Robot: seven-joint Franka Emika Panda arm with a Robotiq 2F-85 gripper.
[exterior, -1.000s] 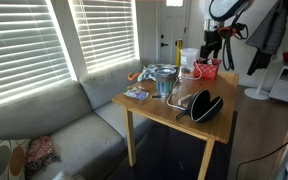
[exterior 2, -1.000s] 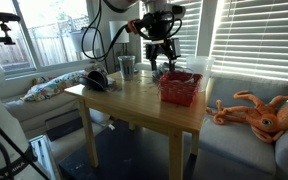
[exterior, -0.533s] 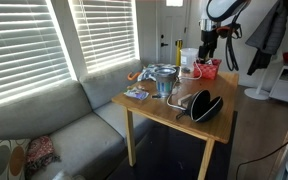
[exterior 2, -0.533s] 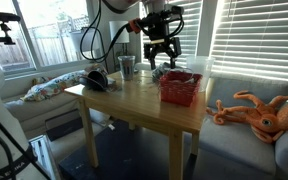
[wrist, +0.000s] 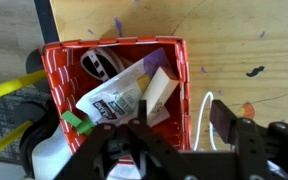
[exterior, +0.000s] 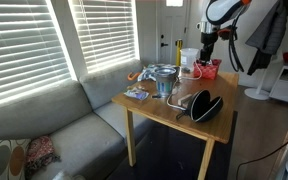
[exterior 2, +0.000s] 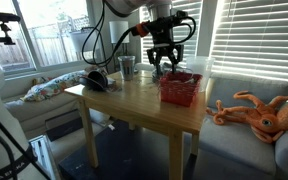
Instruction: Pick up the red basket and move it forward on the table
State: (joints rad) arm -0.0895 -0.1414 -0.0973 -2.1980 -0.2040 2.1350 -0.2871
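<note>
Over the far end of the table (exterior: pixel 149 101), the gripper (exterior: pixel 206 50) hangs just above the red basket (exterior: pixel 206 70), which sits on the wood at the far right corner in that exterior view. In an exterior view from the opposite side, the basket (exterior 2: pixel 180 88) stands on the right part of the tabletop (exterior 2: pixel 132 100), close to the edge by the sofa, and the gripper (exterior 2: pixel 165 66) points straight down over its far rim with the jaws spread wide and nothing between them. The wrist view looks down into the basket (wrist: pixel 59 70): a white labelled packet (wrist: pixel 112 100) lies slanted inside beside a pale tan block (wrist: pixel 158 95), and the two dark fingers (wrist: pixel 104 152) stand well apart at the bottom of the picture. A white cable (wrist: pixel 210 112) lies on the wood just right of the basket. Nearer on the table are a silver metal bucket (exterior: pixel 165 80) and a black oval pouch (exterior: pixel 206 105). An orange octopus toy (exterior 2: pixel 259 112) rests on the sofa.
</note>
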